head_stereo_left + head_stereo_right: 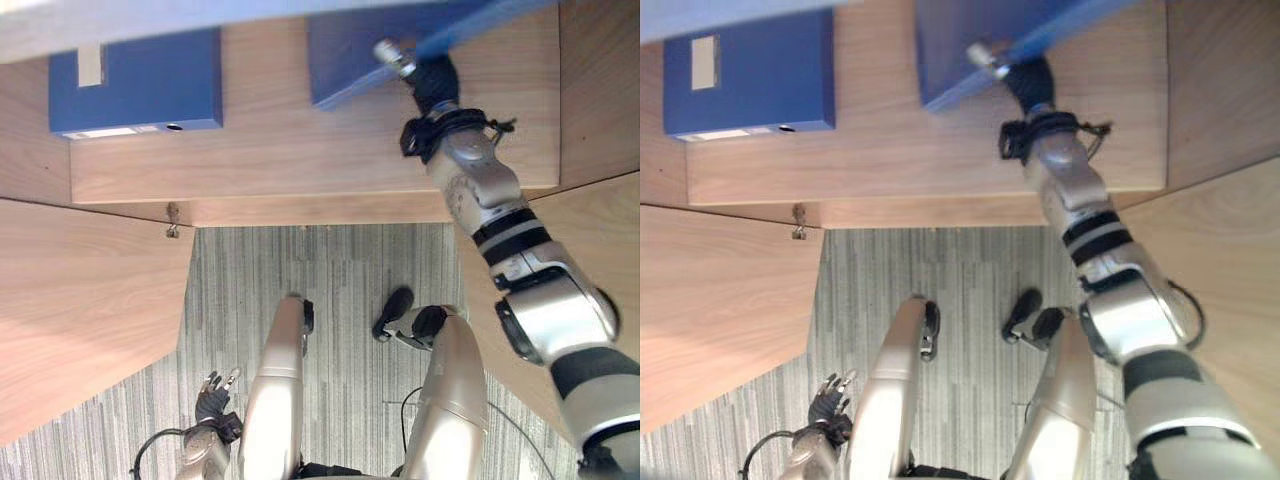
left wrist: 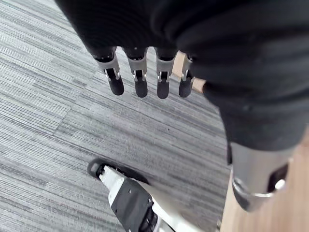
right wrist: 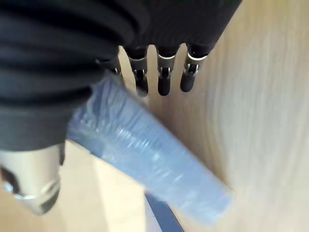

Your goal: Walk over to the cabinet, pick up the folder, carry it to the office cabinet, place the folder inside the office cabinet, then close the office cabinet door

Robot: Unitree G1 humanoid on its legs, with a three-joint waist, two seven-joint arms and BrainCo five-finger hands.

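A blue folder (image 1: pixel 350 60) lies tilted on the wooden cabinet shelf (image 1: pixel 300 165), its spine raised toward the right. My right hand (image 1: pixel 432 80) reaches into the cabinet and is open at the folder's edge. In the right wrist view the folder (image 3: pixel 149 154) runs between the thumb and the fingers (image 3: pixel 164 82), which are open. My left hand (image 1: pixel 213 398) hangs low beside my leg over the carpet, its fingers (image 2: pixel 140 82) relaxed and holding nothing.
A second blue folder (image 1: pixel 135 80) lies flat on the shelf to the left. The left cabinet door (image 1: pixel 80 300) stands open, with a small metal catch (image 1: pixel 173 220) at its corner. The right door (image 1: pixel 590 240) is open beside my right arm. Grey carpet (image 1: pixel 340 280) lies below.
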